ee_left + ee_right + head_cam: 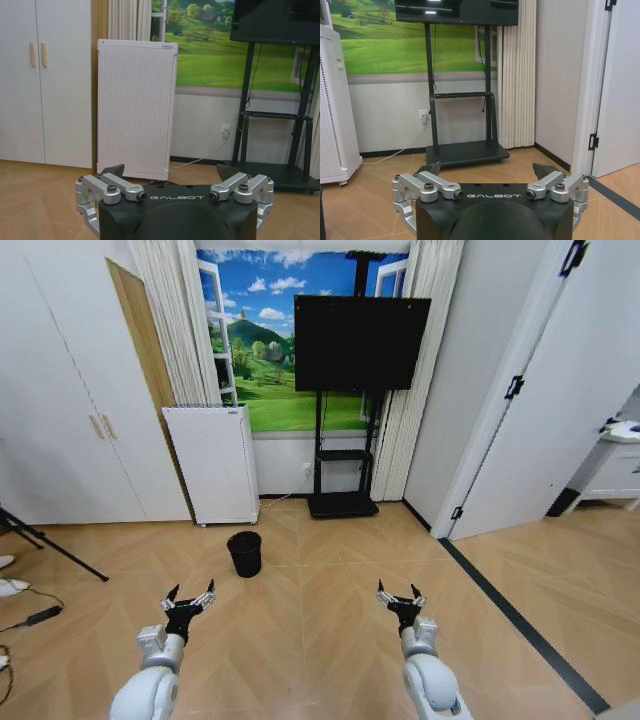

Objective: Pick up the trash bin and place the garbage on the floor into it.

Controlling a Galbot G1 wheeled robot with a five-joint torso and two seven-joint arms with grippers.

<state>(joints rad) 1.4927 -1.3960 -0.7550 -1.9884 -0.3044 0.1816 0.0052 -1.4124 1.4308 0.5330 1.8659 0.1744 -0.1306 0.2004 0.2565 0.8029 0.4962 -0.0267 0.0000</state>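
The trash bin (244,553) was seen standing upright on the floor (330,630), well ahead of both grippers and nearer the left gripper (189,597) than the right gripper (400,596), just in front of the white air purifier (212,464) by the far wall. Both grippers were held released, fingers spread, with nothing grasped, well above the near floor. In the left wrist view the bin was hidden behind the gripper body. No garbage could be made out on the floor. "GALBOT" was read on each gripper housing.
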